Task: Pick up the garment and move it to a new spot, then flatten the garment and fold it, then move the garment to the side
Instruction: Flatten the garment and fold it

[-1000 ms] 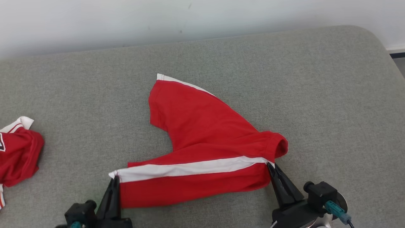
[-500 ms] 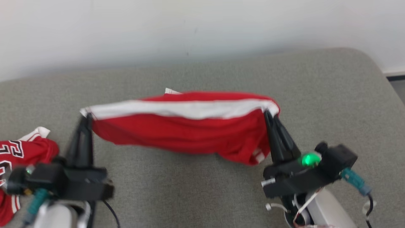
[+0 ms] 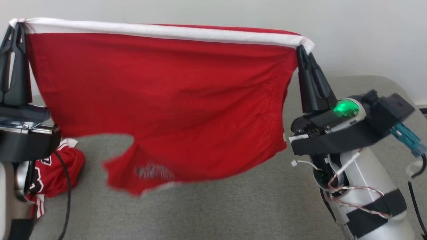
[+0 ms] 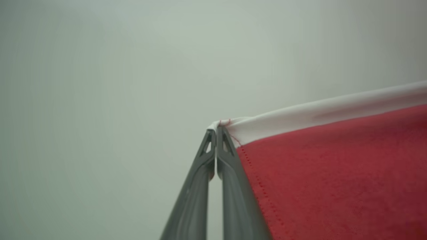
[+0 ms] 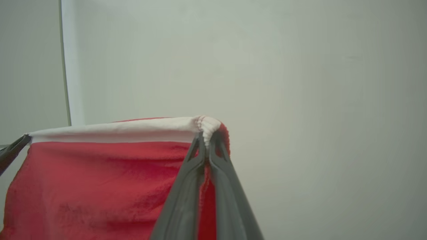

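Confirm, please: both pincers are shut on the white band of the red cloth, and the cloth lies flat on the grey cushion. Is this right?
Not quite. The red cloth does not lie flat: in the head view it hangs raised, stretched between the left pincer and the right pincer. Both are shut on its white band.

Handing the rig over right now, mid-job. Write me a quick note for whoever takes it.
Left gripper: shut on one top corner of the red shorts, at the white stripe.
Right gripper: shut on the other top corner.
Shorts: stretched between the grippers, hanging in the air over the grey couch.
Jersey: crumpled on the couch at the robot's left.
Done: shorts picked up.
Left: lay the shorts at a new spot, flatten, fold, move aside. Jersey not flattened or folded.
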Controlling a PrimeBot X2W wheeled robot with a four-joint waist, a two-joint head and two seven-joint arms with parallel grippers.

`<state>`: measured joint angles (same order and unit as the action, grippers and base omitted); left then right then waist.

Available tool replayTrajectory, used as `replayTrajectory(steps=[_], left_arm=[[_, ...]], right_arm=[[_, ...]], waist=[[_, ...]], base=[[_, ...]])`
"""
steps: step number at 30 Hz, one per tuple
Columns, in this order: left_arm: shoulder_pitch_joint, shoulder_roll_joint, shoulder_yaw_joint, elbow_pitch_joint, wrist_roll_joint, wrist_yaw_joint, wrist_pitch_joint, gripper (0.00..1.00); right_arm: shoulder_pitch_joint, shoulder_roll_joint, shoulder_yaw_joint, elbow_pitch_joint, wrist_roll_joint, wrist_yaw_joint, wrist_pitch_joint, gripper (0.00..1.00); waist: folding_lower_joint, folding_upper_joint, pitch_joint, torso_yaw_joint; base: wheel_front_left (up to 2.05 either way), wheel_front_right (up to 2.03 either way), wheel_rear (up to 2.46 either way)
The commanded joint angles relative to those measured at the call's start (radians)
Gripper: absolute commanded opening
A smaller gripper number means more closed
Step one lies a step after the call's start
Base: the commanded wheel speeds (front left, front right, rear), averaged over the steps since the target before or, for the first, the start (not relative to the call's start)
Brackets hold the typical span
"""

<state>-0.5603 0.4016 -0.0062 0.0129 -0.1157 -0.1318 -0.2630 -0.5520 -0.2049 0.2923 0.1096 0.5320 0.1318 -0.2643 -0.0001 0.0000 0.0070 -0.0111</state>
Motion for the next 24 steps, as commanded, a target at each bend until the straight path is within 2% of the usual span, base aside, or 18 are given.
replayTrajectory(steps=[1, 3, 7, 12, 15, 18, 24], left_arm=[[-0.017, 0.011, -0.011, 0.017, -0.003, 0.003, -0.003, 0.0], [-0.048, 0.024, -0.034, 0.051, -0.003, 0.003, -0.003, 0.0], [-0.159, 0.003, -0.073, 0.118, -0.026, 0.003, -0.003, 0.0], [-0.342, -0.026, -0.089, 0.192, 0.011, 0.003, -0.003, 0.0], [-0.476, -0.041, -0.085, 0.212, 0.047, 0.019, -0.003, 0.0], [-0.584, -0.056, -0.08, 0.203, 0.067, 0.035, -0.003, 0.0], [-0.614, -0.095, -0.089, 0.191, 0.081, 0.044, -0.003, 0.0]], right_arm=[[-0.027, -0.014, 0.01, 0.021, 0.01, -0.002, 0.0, 0.0], [-0.077, -0.035, 0.031, 0.053, 0.002, -0.002, 0.0, 0.0], [-0.207, -0.067, 0.056, 0.138, -0.009, -0.002, 0.0, 0.0], [-0.439, -0.096, 0.101, 0.25, -0.064, -0.002, 0.0, 0.0], [-0.597, -0.119, 0.085, 0.302, -0.124, -0.002, 0.0, 0.0], [-0.708, -0.129, 0.043, 0.326, -0.186, -0.002, 0.0, 0.0], [-0.753, -0.134, 0.004, 0.365, -0.212, -0.002, 0.0, 0.0]], waist=[[0.0001, 0.0, 0.037, 0.021], [0.0001, 0.0, 0.086, 0.036], [0.0001, 0.0, 0.215, 0.068], [0.0001, 0.0, 0.376, 0.089], [0.0001, 0.0, 0.45, 0.102], [0.0001, 0.0, 0.501, 0.118], [0.0001, 0.0, 0.524, 0.139]], base=[[0.0, 0.0, 0.0], [0.0, 0.0, 0.0], [0.0, 0.0, 0.0], [0.0, 0.0, 0.0], [0.0, 0.0, 0.0], [0.0, 0.0, 0.0], [0.0, 0.0, 0.0]])
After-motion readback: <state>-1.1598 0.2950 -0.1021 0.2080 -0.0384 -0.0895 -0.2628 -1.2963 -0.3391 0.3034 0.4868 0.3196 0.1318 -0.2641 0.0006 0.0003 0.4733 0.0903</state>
